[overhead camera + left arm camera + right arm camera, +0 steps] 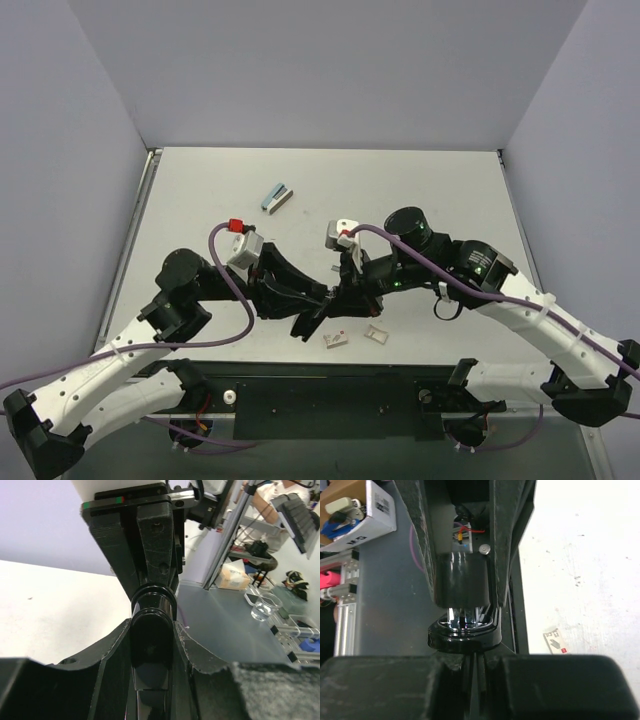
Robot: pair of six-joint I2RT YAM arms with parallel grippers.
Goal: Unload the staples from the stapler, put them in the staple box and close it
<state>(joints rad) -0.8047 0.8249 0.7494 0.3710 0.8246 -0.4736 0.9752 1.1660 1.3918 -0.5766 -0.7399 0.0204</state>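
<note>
A glossy black stapler [318,312] hangs above the table's front middle, held between both arms. My left gripper [298,296] is shut on one end of it; in the left wrist view the stapler's rounded black body [151,630] fills the gap between my left gripper's [152,655] fingers. My right gripper [347,296] is shut on the other end; in the right wrist view the stapler's black lip [464,636] sits just past my right gripper [472,666], with shiny metal [462,615] showing inside it. No loose staples show.
A small blue and grey box [277,197] lies at the back of the table. Two small white pieces [336,339] [376,334] lie under the grippers near the front edge; one shows in the right wrist view [556,641].
</note>
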